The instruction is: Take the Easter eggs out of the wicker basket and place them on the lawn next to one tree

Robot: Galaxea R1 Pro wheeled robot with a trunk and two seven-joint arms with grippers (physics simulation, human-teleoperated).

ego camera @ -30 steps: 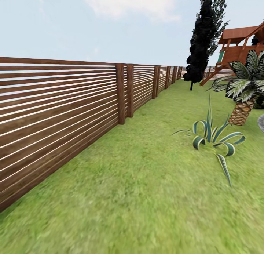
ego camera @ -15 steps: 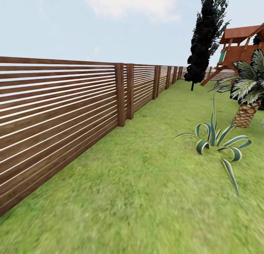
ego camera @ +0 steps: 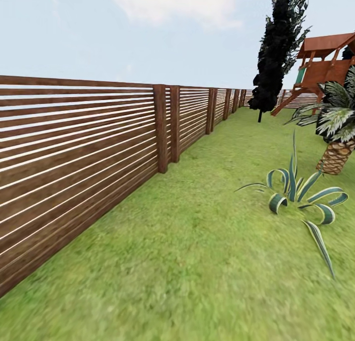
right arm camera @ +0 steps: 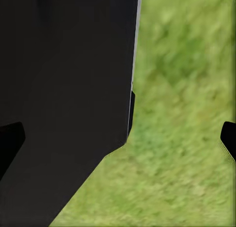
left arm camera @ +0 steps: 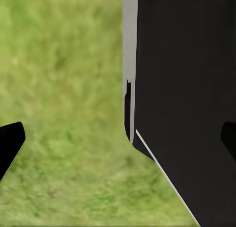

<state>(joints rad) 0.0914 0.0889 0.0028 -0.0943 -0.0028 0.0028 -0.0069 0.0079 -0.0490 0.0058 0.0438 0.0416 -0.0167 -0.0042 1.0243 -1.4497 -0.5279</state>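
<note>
Head view: fence (ego camera: pixel 84 149), cypress (ego camera: pixel 276 50); wrist views: lawn (left arm camera: pixel 64 89), robot body (left arm camera: pixel 191 89).

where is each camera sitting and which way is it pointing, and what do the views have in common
Head view: on the robot's head, facing forward along the wooden fence over the lawn toward a dark cypress, a playset, a palm and a striped plant.
Left wrist view: on the left arm, facing down at grass beside the robot's black body; the left pincer has its fingertips at the picture's edges.
Right wrist view: on the right arm, facing down, with the black body and the right pincer likewise.
Shared: the lawn, in all three.
</note>
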